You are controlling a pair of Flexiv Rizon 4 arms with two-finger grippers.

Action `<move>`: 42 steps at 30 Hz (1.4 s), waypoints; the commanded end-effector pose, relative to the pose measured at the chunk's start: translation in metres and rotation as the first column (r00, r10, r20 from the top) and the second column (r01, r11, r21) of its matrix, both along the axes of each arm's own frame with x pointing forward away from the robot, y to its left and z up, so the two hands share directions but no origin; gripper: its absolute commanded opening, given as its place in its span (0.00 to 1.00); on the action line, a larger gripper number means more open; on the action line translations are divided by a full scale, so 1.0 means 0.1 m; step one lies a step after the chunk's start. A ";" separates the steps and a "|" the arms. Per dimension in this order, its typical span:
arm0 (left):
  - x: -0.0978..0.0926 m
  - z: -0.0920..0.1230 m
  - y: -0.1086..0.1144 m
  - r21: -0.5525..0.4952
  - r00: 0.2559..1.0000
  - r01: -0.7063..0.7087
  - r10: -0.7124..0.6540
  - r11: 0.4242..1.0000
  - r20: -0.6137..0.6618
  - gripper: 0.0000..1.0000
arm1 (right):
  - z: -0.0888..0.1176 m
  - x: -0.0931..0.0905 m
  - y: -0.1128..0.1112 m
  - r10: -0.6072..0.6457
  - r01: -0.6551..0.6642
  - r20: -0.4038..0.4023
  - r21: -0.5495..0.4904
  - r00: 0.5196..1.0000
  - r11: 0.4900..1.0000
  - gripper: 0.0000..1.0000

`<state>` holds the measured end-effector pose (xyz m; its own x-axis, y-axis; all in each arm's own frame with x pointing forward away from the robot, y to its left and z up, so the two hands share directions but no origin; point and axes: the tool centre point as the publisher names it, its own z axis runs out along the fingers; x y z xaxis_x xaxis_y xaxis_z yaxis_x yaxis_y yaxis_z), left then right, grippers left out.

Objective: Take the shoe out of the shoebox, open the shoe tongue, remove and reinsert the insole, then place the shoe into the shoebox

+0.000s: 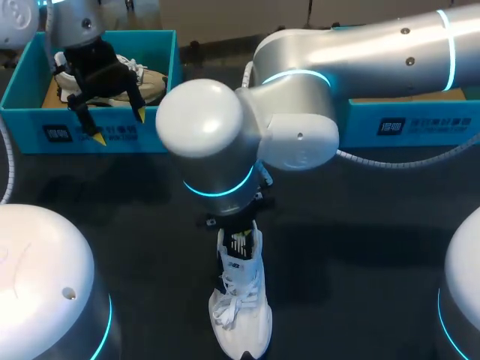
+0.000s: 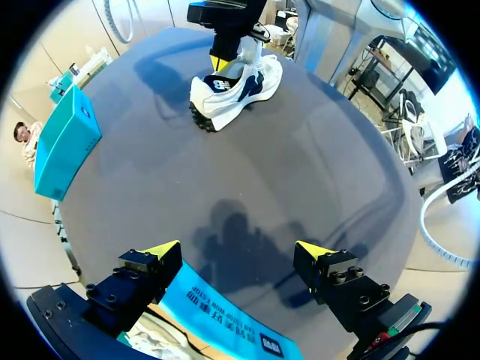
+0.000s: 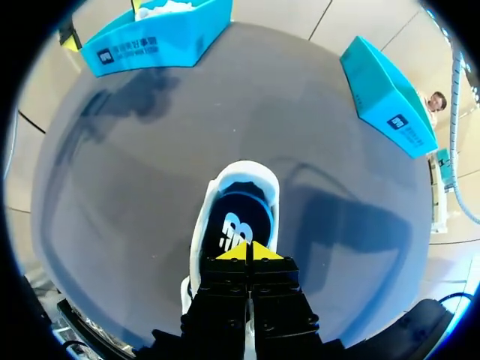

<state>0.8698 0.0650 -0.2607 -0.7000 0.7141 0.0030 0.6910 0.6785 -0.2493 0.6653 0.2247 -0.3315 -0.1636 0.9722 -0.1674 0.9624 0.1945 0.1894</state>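
A white shoe point(image 1: 241, 304) with dark trim stands on the dark table near its front edge, heel toward the boxes. My right gripper point(image 1: 239, 241) is at the shoe's opening. In the right wrist view it point(image 3: 246, 252) is shut, its tips pressed together just over the dark insole point(image 3: 238, 217) inside the shoe point(image 3: 202, 225). Whether it pinches anything is hidden. The blue shoebox point(image 1: 159, 133) stands at the back left with a second pale shoe point(image 1: 154, 84) inside. Over the box's front wall point(image 2: 225, 315) my left gripper point(image 1: 120, 126) point(image 2: 238, 252) hangs open and holds nothing.
A second blue box stands at the back right, partly under my right arm; it also shows in both wrist views point(image 2: 67, 139) point(image 3: 386, 97). Bare dark table lies between the shoebox point(image 3: 150, 37) and the shoe point(image 2: 236, 86).
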 end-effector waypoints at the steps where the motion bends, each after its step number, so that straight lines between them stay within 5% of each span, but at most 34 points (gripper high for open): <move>1: -0.01 0.00 0.00 0.002 1.000 0.000 0.000 1.000 0.001 1.00 | -0.13 -0.04 0.01 -0.203 0.198 0.092 0.058 0.975 0.979 0.00; 13: -0.01 0.00 0.00 0.002 1.000 0.000 0.000 1.000 0.001 1.00 | -0.36 0.17 -0.15 -0.175 0.169 0.069 0.092 0.982 0.981 0.00; 33: -0.01 0.00 0.00 0.002 1.000 0.000 0.000 1.000 0.001 1.00 | -0.70 0.33 0.08 -0.115 0.114 -0.002 0.146 0.993 0.983 0.00; 42: -0.01 0.00 0.00 0.002 1.000 0.000 0.000 1.000 0.001 1.00 | -0.25 0.28 0.16 -0.130 0.130 0.003 0.057 0.991 0.990 0.00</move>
